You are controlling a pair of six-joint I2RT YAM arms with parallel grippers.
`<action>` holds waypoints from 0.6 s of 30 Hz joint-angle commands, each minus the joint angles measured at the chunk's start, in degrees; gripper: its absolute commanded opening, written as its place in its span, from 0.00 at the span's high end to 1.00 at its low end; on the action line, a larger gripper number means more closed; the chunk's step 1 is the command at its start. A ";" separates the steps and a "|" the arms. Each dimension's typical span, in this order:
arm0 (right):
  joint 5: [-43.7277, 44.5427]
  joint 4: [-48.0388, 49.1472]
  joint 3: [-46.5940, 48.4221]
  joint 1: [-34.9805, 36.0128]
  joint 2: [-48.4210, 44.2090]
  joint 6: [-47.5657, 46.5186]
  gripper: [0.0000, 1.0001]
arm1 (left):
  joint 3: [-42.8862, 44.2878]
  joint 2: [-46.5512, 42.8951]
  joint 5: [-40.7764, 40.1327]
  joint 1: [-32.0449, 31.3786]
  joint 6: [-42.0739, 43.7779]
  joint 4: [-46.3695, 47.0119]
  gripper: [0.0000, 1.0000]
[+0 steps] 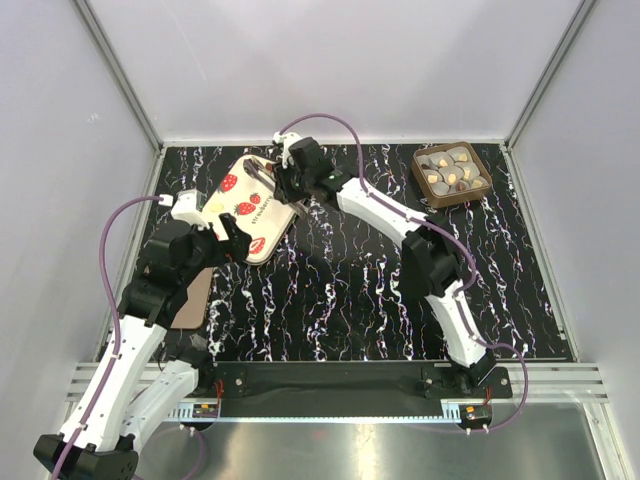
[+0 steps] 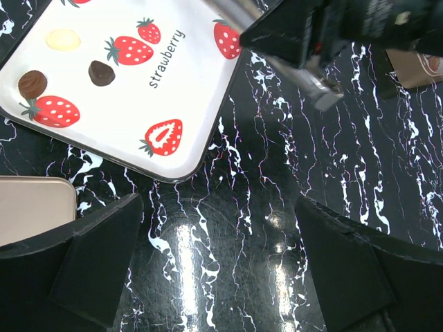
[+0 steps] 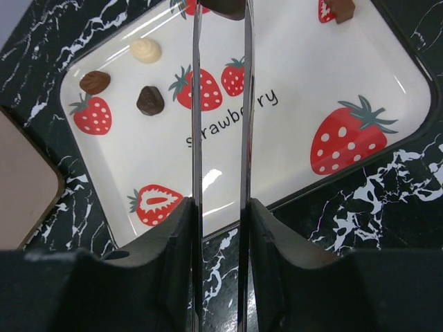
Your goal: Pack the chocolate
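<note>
A cream strawberry-printed tray (image 1: 258, 208) lies at the back left with loose chocolate pieces on it: a white one (image 3: 146, 50), a brown one (image 3: 95, 81), a dark one (image 3: 150, 100) and another brown one (image 3: 339, 8). My right gripper (image 3: 221, 207) carries two long metal blades that reach over the tray, their tips closed on either side of a brown chocolate (image 3: 227, 7) at the frame's top edge. The square brown box (image 1: 452, 172) at the back right holds several pieces. My left gripper (image 2: 221, 263) hangs open over bare table beside the tray's near corner, holding nothing.
A flat tan lid (image 1: 190, 300) lies at the left edge of the black marbled table (image 1: 360, 300), under my left arm. The right arm (image 1: 400, 225) stretches diagonally across the middle. Grey walls close in the back and both sides.
</note>
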 commanded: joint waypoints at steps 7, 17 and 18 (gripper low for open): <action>4.18 -4.05 -3.73 0.32 -11.33 0.41 0.68 | 0.31 -1.03 -0.24 -0.18 -0.18 1.27 0.01; 5.32 -6.78 -20.24 -7.31 -26.44 3.92 0.69 | -0.05 -2.52 -1.46 -0.18 -0.09 1.27 0.01; 6.71 -7.22 -21.82 -8.89 -27.84 4.97 0.69 | -0.05 -2.52 -1.47 -0.18 -0.09 1.27 0.01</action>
